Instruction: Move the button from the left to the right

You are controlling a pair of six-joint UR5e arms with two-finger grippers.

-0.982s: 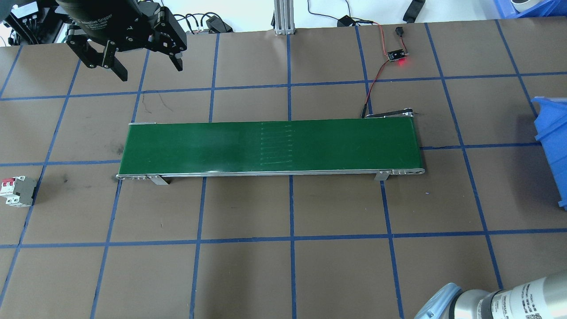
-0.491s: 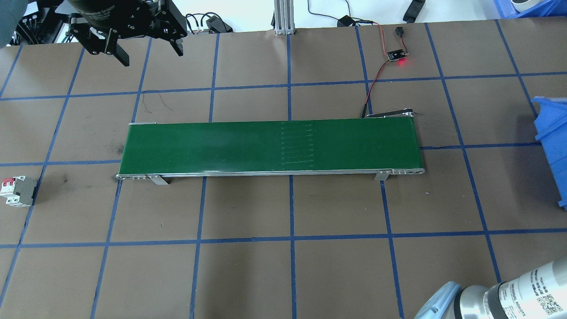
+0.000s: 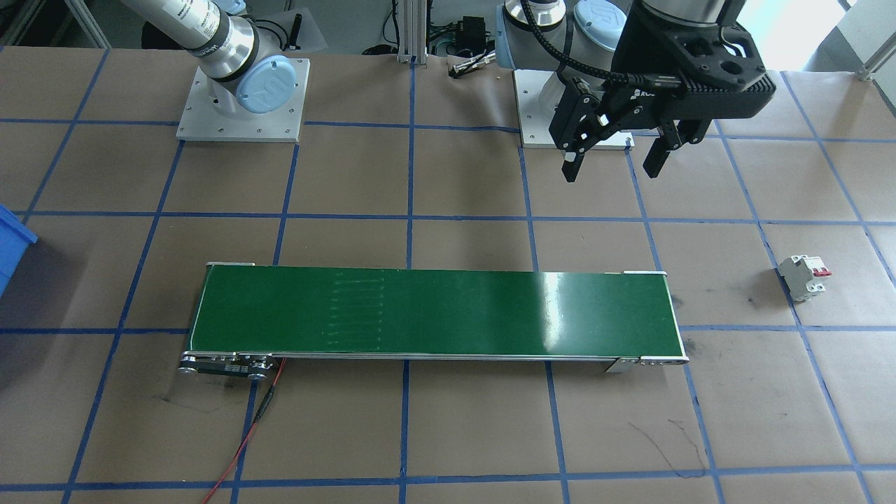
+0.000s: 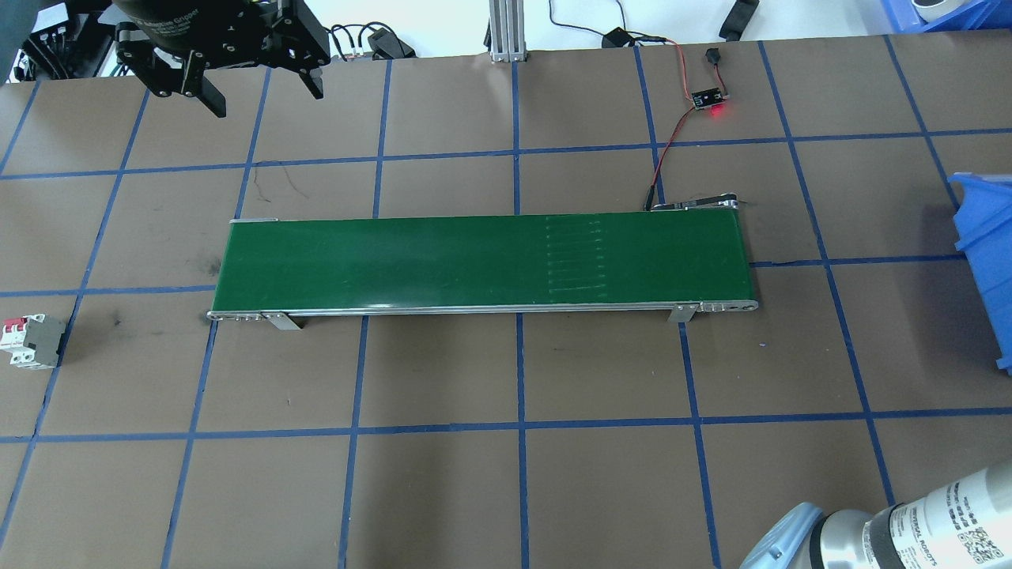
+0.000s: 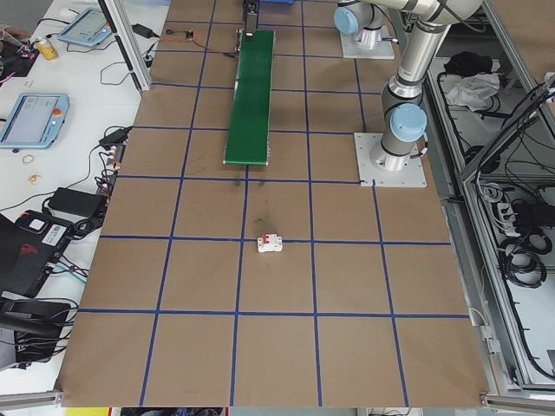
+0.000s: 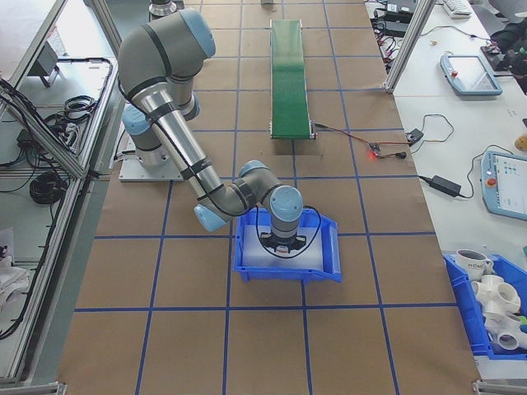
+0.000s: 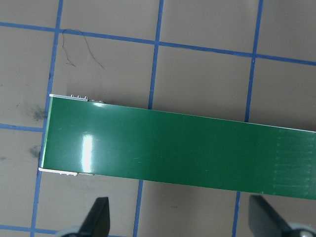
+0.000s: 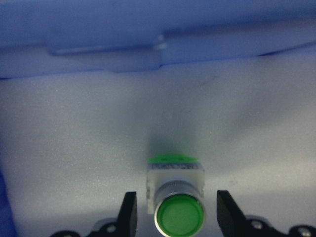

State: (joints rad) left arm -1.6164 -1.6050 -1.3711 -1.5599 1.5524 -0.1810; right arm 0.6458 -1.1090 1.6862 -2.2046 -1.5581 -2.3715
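Two black fingers of the right gripper [image 8: 176,215] are seen spread on either side of the small push-button with a round bright-green cap [image 8: 178,216], a gap showing on each side, so nothing is gripped. The button lies on the white foam floor of the blue plastic bin [image 6: 329,255], at the right end of the brown paper-covered table [image 4: 601,474], where the right arm reaches down into it. The left gripper [image 3: 616,164] is held above the table near the robot's base, towards the left end of the long green conveyor belt [image 4: 482,261]; its jaws are wide apart and empty. A white boxy circuit breaker with red levers [image 3: 803,276] is set on the table further left, well apart from the belt.
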